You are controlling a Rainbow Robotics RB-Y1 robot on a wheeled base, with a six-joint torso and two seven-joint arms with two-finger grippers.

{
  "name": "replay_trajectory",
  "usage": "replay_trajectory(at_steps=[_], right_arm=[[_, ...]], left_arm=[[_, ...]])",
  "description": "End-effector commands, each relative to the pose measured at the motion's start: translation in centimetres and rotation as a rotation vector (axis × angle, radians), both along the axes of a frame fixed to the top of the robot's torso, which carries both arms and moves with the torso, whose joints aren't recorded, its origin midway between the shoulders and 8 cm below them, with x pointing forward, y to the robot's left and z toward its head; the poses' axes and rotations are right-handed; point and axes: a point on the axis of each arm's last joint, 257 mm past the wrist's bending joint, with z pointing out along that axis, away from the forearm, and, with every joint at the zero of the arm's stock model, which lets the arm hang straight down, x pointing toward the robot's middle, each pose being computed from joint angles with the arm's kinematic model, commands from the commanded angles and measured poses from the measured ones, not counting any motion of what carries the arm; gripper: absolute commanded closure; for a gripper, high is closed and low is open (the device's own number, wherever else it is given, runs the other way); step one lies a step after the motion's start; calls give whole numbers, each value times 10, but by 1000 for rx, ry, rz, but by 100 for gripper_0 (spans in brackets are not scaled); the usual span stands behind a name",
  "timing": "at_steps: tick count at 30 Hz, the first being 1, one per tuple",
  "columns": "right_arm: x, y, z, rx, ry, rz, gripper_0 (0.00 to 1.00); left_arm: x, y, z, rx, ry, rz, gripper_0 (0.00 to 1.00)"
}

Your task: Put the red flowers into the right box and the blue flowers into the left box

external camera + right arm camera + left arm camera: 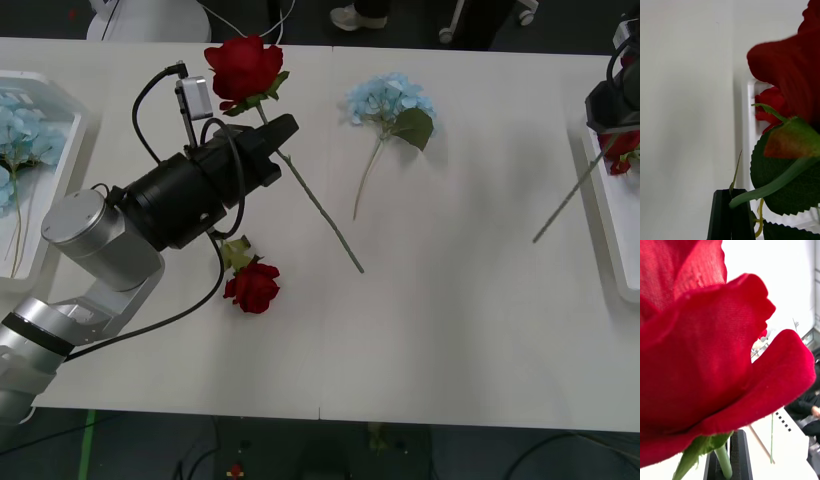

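Note:
My left gripper (283,135) is shut on the stem of a red flower (243,65), held above the table with its stem slanting down and right. The bloom (707,352) is close in the left wrist view, above the fingers (738,453). A second red flower (252,287) lies on the table under the left arm. One blue flower (392,105) lies at the table's back middle. My right gripper (608,128) is over the right box (600,210), shut on another red flower's stem (771,185). A further red bloom (769,107) lies in that box. The left box (60,190) holds blue flowers (15,135).
The white table (450,330) has free room across its front and right half. A long green stem (565,205) sticks out from my right gripper over the table. Dark floor and cables run along the table's front edge.

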Motion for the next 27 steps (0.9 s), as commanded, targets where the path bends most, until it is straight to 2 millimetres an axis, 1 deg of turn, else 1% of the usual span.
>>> replay_trajectory(at_steps=[1,2,3,4,6,9,11,12,19,23,27], right_arm=[[-4,-69,57,-206,0,36,100],[-9,-87,61,-267,30,50,100],[-12,-99,64,-308,47,57,100],[-14,-107,68,-335,54,61,100],[-16,-131,76,-439,81,82,100],[-14,-151,87,-542,95,102,100],[-12,-164,89,-595,99,110,100],[-11,-166,89,-601,95,110,100],[0,-202,66,-648,52,94,100],[-2,-221,51,-667,55,85,100],[-4,-230,35,-676,57,84,100]], left_arm=[[-1,-15,52,-77,-37,-39,100],[3,-14,54,-79,-37,-23,100],[3,-14,56,-78,-40,-21,100],[4,-14,56,-76,-42,-20,100],[6,-12,51,-59,-42,-14,100],[3,-12,43,-26,-40,-25,100],[-2,-13,42,-15,-42,-51,100],[-3,-13,42,-15,-40,-58,100],[-21,-5,61,-23,-23,-185,100],[-30,-5,56,50,15,-254,100],[-42,-12,55,120,49,-333,100]])
